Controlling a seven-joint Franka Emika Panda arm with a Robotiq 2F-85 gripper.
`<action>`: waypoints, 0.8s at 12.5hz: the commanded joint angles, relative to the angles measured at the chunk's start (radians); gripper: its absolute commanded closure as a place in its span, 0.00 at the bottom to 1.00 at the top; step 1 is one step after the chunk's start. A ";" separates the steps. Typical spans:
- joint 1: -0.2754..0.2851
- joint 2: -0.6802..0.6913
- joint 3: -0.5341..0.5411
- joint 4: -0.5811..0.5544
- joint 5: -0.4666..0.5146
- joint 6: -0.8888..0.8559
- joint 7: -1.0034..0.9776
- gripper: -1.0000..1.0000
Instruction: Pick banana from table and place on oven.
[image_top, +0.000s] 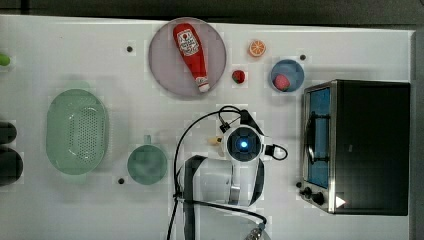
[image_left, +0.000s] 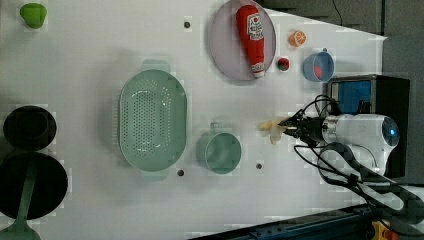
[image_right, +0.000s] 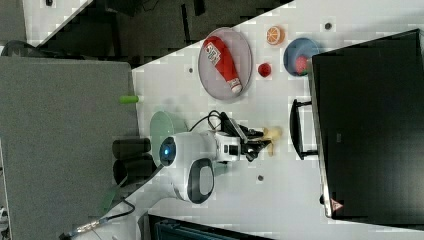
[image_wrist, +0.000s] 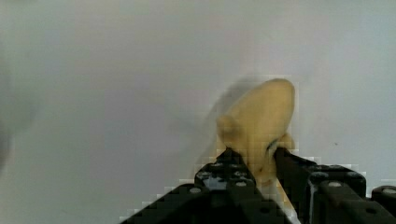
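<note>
Tool (image_wrist: 261, 161) around banana (image_wrist: 259, 126)

A ketchup bottle (image_top: 191, 55) lies on a plate (image_top: 165, 70). At the top view's right stands the oven (image_top: 367, 146); the colander (image_top: 76, 131) sits at the top view's left.

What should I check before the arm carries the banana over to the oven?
1. Grip: the hand has its fingers closed on the pale-yellow toy banana: ok.
2. Banana lifted off the white tabletop: cannot tell.
3. Black top of the boxy toaster oven free for placing: ok.
4. Path toward the oven in the top view: nothing on the table between hand and oven: ok.
5. Blue bowl beside the oven's corner, off the direct line: ok.
</note>
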 joint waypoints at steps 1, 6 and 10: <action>-0.003 -0.180 0.005 0.051 0.011 -0.064 -0.002 0.75; -0.004 -0.412 -0.001 0.237 0.011 -0.581 -0.004 0.75; -0.017 -0.456 -0.073 0.425 0.011 -0.853 -0.135 0.75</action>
